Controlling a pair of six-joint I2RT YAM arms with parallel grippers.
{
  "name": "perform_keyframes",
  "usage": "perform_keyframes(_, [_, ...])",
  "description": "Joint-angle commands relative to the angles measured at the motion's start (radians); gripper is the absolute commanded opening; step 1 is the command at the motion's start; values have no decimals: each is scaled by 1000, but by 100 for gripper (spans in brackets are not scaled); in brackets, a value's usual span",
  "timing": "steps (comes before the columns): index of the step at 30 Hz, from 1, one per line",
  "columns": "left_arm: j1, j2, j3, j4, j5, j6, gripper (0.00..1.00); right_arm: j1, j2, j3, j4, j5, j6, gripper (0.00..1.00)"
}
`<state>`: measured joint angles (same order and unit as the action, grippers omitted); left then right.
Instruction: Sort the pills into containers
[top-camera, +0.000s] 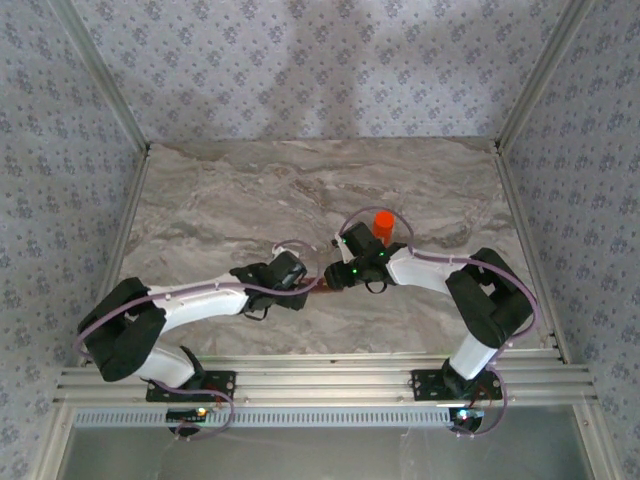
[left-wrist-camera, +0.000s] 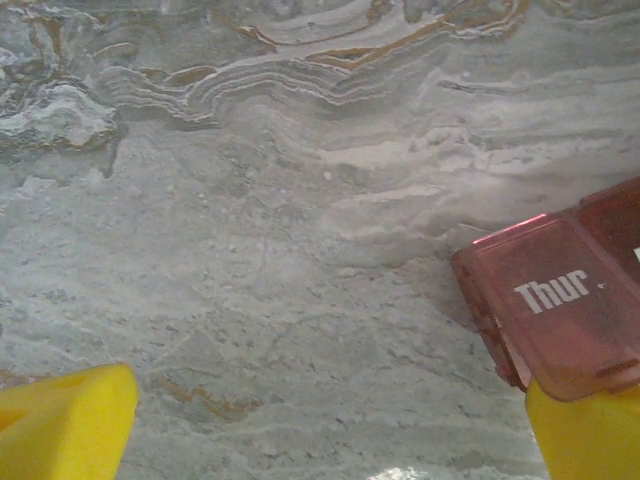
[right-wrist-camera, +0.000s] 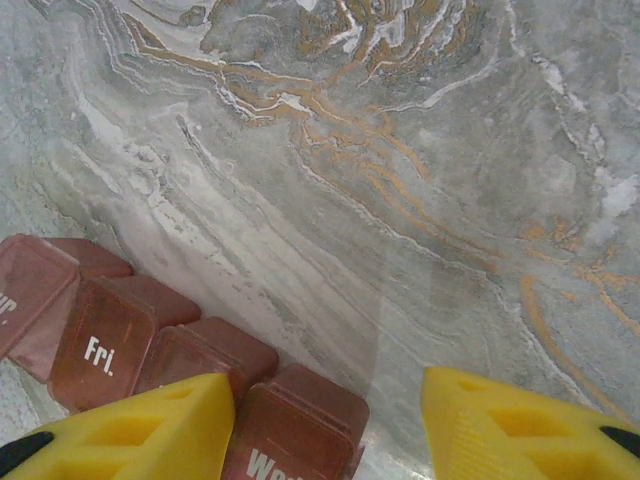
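The containers (right-wrist-camera: 195, 362), a red-brown strip of joined square cells, lie flat on the marbled table (top-camera: 230, 200). They sit near the middle of the table, toward its near side, between the two grippers. In the top view an orange bottle (top-camera: 383, 224) stands upright just beyond them, slightly to the right.

The left gripper (left-wrist-camera: 325, 410) hangs low at one end of the strip with its jaws wide apart. One yellow finger touches or overlaps the edge of the Thur cell (left-wrist-camera: 558, 300), and the other rests over bare table. The right gripper (right-wrist-camera: 330, 410) hangs over the other end with its jaws apart and clamped on nothing. One finger lies over the seam beside the Fri cell (right-wrist-camera: 100, 352), and the corner of the Wed cell (right-wrist-camera: 295, 432) falls in the gap.

The step looks like steadying the strip so that a lid can be lifted. To do it well, one gripper should press or pinch a single end, holding the strip flat without shoving it sideways. The other should catch only the lip of one lid and lift gently, so the light strip does not tip. I cannot tell whether the lids are latched.

White lettering on the lids reads "Thur", "Fri." and a cut-off "Wed". In the right wrist view the same "Thur" lid, at the left edge, is partly cut off.
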<state>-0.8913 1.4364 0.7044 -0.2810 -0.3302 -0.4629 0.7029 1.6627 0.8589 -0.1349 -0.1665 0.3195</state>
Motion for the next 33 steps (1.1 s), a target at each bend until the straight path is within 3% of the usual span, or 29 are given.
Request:
perform_keyframes(1, [23, -7, 26, 22, -21, 22, 99, 9, 54, -35, -70, 28, -22, 54])
perform_keyframes(21, [140, 76, 117, 97, 55, 93, 99, 14, 82, -36, -73, 22, -21, 53])
perform_keyframes(33, [154, 137, 99, 169, 90, 89, 99, 15, 87, -34, -83, 19, -14, 52])
